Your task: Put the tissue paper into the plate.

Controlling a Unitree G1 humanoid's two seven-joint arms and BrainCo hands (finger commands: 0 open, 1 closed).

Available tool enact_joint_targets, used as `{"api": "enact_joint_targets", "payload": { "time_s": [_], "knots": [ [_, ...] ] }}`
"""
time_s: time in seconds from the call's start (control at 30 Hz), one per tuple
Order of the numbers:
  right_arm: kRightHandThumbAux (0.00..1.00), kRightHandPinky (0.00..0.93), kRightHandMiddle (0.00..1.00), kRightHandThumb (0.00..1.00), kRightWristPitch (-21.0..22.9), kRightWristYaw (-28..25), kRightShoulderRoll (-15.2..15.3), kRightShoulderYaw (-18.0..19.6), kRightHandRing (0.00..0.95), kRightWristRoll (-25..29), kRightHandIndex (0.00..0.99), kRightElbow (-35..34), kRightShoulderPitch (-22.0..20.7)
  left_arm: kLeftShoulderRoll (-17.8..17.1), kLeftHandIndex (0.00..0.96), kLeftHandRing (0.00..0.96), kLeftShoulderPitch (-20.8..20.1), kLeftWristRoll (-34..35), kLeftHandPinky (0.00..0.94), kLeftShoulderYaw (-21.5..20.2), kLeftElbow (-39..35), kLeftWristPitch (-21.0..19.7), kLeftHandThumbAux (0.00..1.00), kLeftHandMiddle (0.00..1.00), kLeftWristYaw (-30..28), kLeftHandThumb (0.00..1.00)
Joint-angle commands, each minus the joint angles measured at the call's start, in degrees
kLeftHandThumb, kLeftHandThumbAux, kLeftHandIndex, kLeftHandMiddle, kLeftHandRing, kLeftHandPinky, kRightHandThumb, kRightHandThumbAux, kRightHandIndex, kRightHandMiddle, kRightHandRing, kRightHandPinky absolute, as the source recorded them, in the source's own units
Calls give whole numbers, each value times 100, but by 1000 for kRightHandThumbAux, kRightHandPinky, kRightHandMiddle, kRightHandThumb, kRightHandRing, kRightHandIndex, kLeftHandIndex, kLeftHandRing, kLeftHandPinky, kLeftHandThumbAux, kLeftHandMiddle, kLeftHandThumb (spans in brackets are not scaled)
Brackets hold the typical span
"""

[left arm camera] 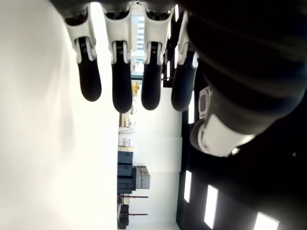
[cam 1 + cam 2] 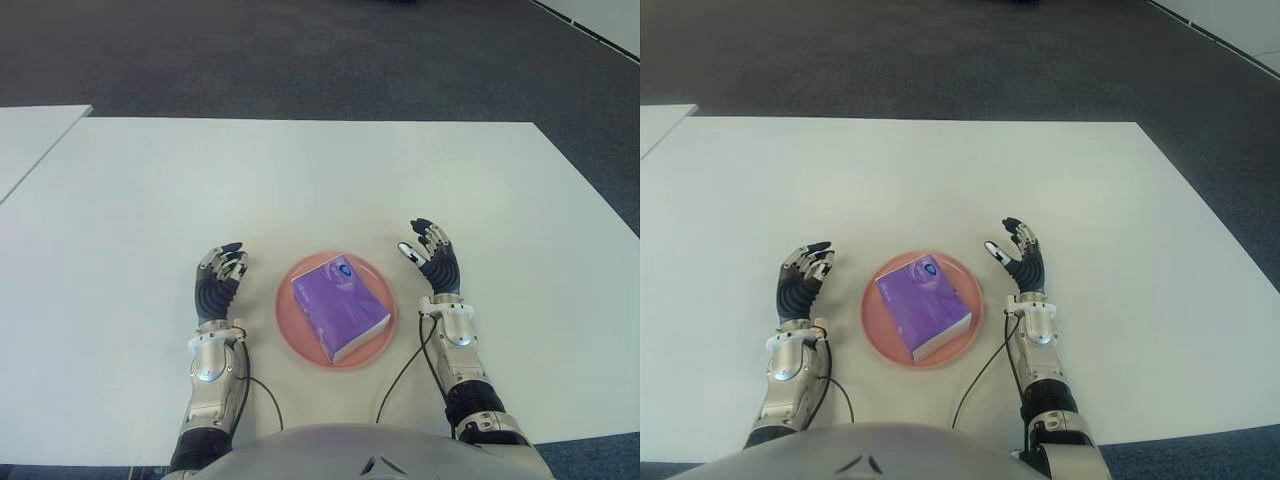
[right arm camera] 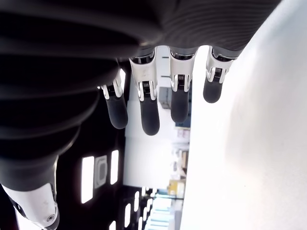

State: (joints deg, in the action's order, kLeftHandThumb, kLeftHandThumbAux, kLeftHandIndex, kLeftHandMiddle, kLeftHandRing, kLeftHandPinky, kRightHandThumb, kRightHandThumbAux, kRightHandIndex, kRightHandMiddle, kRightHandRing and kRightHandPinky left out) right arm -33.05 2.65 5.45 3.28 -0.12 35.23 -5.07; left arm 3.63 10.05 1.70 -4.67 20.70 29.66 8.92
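On the white table (image 2: 300,170), near edge: a round salmon-pink plate (image 2: 293,331) is seen between the two hands.
Tissue paper: a flat purple pack of tissue paper (image 2: 339,305) is seen lying inside the plate, turned at an angle, one corner close to the near rim.
Left hand (image 2: 219,279): shown just left of the plate, apart from it; fingers half curled, nothing held.
Right hand (image 2: 434,258): shown just right of the plate, apart from it; fingers spread, nothing held.
Task stage: judged done, since the pack is already in the plate and both hands are free.
Risk, hands: either hand could clip the plate rim if drawn back carelessly, since both flank it closely; the plate could then be slid or the pack tipped out.
Risk, pack: the corner by the rim could be caught by a passing finger.
Risk, cables: dark cables (image 2: 400,378) trail near the plate and could snag it.
Writing: a small dark blue emblem (image 2: 342,269) is seen on the pack; no words can be read.
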Motion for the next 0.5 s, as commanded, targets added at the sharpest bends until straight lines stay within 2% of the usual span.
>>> {"api": "enact_joint_targets", "payload": {
  "time_s": [0.03, 0.3, 0.33, 0.4, 0.5],
  "knots": [
    [674, 30, 262, 247, 420, -102, -235, -108, 172, -47, 213, 724, 1060, -59, 405, 356, 79, 211, 374, -137, 1359, -270, 718, 318, -367, 684],
    [659, 38, 254, 258, 370, -184, -319, -116, 168, 34, 208, 456, 1252, -83, 401, 345, -31, 133, 359, -179, 1699, -349, 720, 301, -421, 673],
    [650, 64, 248, 256, 368, -194, -335, -120, 170, 45, 200, 404, 1288, -88, 328, 339, -27, 118, 351, -174, 1708, -375, 707, 297, -421, 528],
    [634, 90, 237, 254, 374, -228, -392, -119, 171, 103, 184, 264, 1382, -98, 253, 329, 31, 103, 333, -148, 1654, -454, 697, 290, -450, 388],
    [609, 104, 219, 250, 410, -295, -489, -130, 165, 213, 157, -6, 1563, -113, 181, 311, 207, 113, 306, -112, 1459, -548, 688, 276, -520, 272]
  ]
}}
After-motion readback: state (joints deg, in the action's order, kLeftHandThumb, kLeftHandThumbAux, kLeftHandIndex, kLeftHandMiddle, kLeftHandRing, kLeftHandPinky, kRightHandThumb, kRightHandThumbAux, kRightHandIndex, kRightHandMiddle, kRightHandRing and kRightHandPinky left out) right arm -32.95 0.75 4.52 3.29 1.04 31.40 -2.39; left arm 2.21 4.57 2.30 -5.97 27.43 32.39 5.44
